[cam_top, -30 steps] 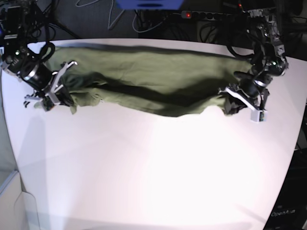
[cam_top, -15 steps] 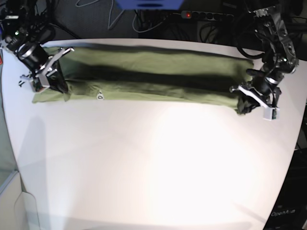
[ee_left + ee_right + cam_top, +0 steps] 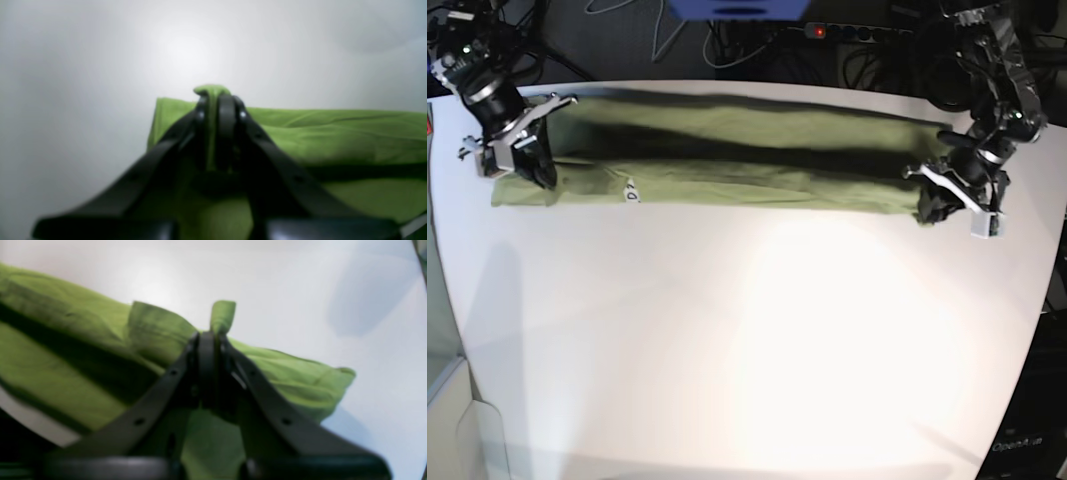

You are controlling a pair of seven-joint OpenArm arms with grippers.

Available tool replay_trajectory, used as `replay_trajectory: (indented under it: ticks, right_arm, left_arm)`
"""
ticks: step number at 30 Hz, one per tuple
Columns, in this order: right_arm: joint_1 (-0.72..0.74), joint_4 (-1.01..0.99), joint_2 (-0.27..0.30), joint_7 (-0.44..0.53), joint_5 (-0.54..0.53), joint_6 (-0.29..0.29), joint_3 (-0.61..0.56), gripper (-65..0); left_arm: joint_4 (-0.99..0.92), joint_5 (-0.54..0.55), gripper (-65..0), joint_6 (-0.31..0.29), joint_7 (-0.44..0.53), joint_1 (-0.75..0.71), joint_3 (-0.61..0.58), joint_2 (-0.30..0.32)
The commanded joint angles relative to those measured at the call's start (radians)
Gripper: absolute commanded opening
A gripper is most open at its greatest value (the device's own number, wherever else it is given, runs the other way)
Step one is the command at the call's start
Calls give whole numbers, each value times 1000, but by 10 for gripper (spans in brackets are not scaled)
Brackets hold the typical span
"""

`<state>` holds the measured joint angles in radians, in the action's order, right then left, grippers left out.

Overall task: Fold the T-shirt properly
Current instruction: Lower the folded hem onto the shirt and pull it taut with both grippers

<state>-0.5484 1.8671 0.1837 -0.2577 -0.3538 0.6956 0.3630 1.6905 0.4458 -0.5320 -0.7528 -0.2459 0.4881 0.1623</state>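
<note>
Both grippers are clamped on the shirt [image 3: 747, 160], one per end, so it's stretched into a long band between them. Left gripper [image 3: 217, 100] pinches a tuft poking past its tips; right gripper [image 3: 211, 336] does the same. Beyond that it's just table [image 3: 757, 350], probably keeping tension for a flat fold.
</note>
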Motion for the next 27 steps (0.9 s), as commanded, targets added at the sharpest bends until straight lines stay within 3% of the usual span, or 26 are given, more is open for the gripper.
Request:
replay_trajectory:
  ticks: [1,5,22,27]
  right_arm:
    - [-5,15,0,24,-17,3,15,-643]
    - [-29,13,-26,24,-17,3,28,-643]
    - [-86,-70,-42,22,-17,3,18,-631]
    - [-92,-70,-48,-9,-17,3,18,-429]
  left_arm:
    - [16,15,-616,-7,22,6,7,10]
    - [18,21,-616,-7,22,-16,8,10]
    - [18,17,-616,-7,22,-23,2,10]
    - [18,17,-616,-7,20,-25,2,10]
